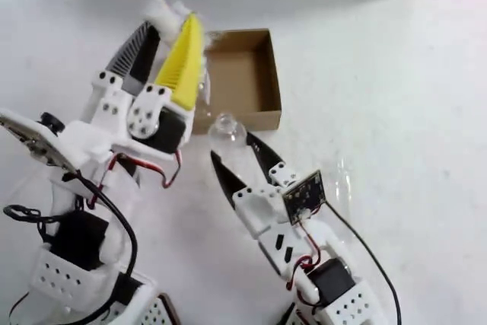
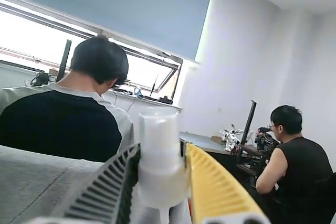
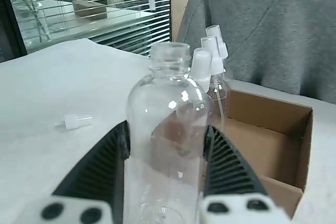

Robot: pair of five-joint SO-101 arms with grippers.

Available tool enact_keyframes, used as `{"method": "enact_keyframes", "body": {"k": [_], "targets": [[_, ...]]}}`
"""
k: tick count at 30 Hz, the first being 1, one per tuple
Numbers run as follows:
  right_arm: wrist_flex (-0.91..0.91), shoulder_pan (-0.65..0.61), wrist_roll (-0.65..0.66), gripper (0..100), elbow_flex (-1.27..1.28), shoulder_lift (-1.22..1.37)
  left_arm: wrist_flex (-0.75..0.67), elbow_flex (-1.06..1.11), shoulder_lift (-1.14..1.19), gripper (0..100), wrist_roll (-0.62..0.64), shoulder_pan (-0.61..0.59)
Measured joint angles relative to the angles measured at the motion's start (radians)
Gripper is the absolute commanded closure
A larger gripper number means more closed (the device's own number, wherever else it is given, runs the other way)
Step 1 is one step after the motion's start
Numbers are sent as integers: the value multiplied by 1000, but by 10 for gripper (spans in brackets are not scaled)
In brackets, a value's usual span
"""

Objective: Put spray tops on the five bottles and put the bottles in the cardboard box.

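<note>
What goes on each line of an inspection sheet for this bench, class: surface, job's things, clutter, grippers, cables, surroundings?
Surface: white table.
Job's things: open cardboard box; three spray-topped bottles at its corner; loose spray top lying on the table.
Clutter: nothing seen.
Grippers: left gripper shut on held spray top; right gripper shut on uncapped bottle.
Cables: red and black wires along both arms.
Surroundings: grey fabric behind the table; window blinds.

Uncapped clear bottle [image 3: 165, 129] stands upright beside cardboard box [image 1: 243, 74]; white spray top [image 2: 157, 156] is gripped.
</note>
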Motion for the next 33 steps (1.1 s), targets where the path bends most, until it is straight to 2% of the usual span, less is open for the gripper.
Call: {"method": "enact_keyframes", "body": {"k": [4,10,33], "targets": [[0,0,0,984,0,0,0,0,0,978,11,8],[0,0,0,984,0,0,0,0,0,978,110,8],[0,0,0,984,0,0,0,164,-8,978,135,21]]}}
